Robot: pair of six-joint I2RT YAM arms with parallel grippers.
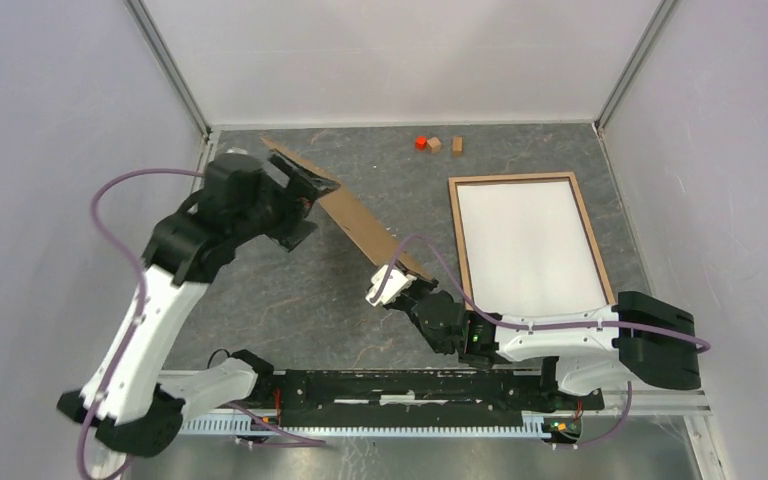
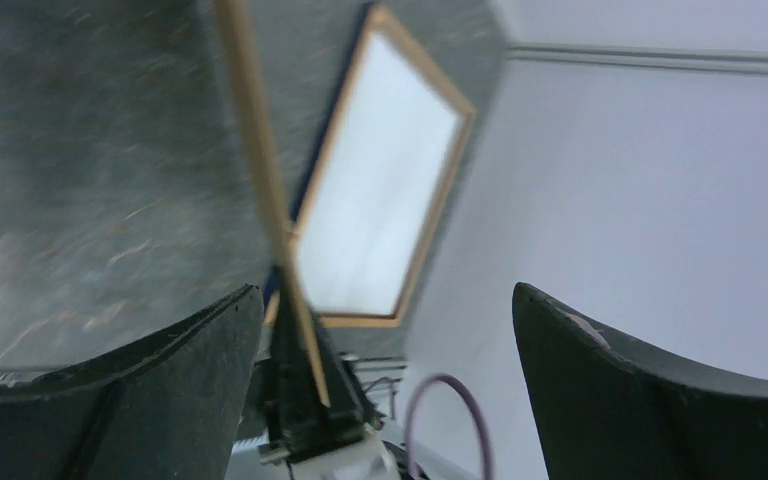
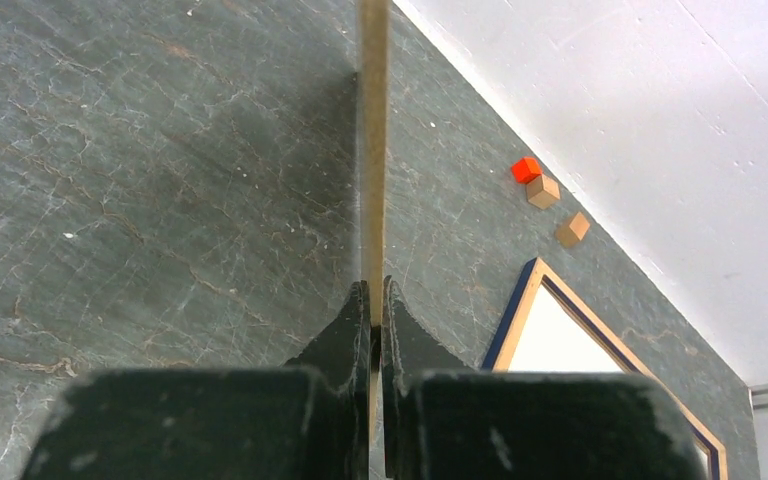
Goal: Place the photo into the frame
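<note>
Frame (image 1: 511, 179) flat on the worktop (image 1: 290, 300), right of the right jaws, which grasp the near end of a brown board (image 1: 360, 222); left jaws released at its far end.

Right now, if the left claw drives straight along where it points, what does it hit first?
Most likely the brown board, edge-on ahead of the open left claw, pinched by the right claw. The frame lies farther on. Depth is hard to judge.
</note>
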